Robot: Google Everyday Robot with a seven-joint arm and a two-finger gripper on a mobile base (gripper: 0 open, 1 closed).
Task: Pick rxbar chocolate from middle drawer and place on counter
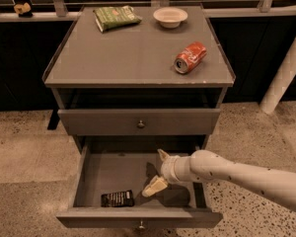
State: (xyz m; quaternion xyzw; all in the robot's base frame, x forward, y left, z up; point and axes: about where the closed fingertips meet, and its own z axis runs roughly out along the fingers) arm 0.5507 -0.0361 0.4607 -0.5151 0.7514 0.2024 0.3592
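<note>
The gripper (158,171) is being held wide open inside the middle drawer (98,216). The rxbar chocolate (117,198) is being seen flat by the front wall, just left of the gripper, long side running left to right.
</note>
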